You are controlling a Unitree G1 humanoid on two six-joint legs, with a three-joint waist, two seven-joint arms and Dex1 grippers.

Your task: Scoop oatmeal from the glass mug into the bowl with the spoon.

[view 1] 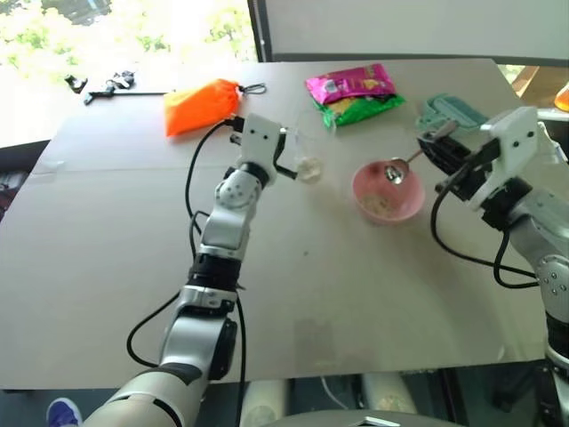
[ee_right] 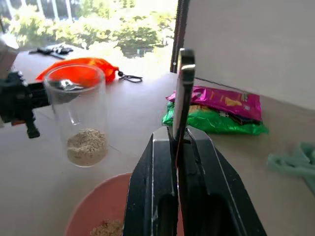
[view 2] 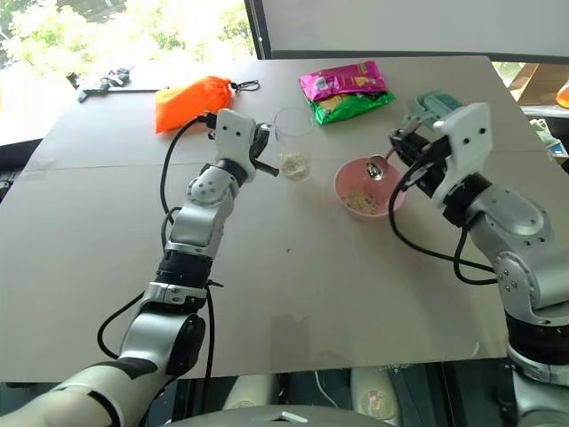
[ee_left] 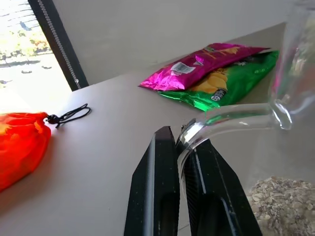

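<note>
The spoon (view 2: 384, 164) lies slantwise, its long handle running from the right gripper (view 2: 402, 147) down and left toward the bowl (view 2: 364, 190), so its oval end hangs over the bowl's far side. That gripper's jaws are clamped narrow on the handle (seen edge-on in the wrist view), the forearm reaching in from the right. Oatmeal (view 2: 358, 202) lies in the bowl, and more sits at the bottom of the mug (view 2: 294, 144), just left of the bowl. The left gripper (ee_left: 183, 162) pinches the mug's handle, its arm stretched forward over the table (view 2: 311, 294).
</note>
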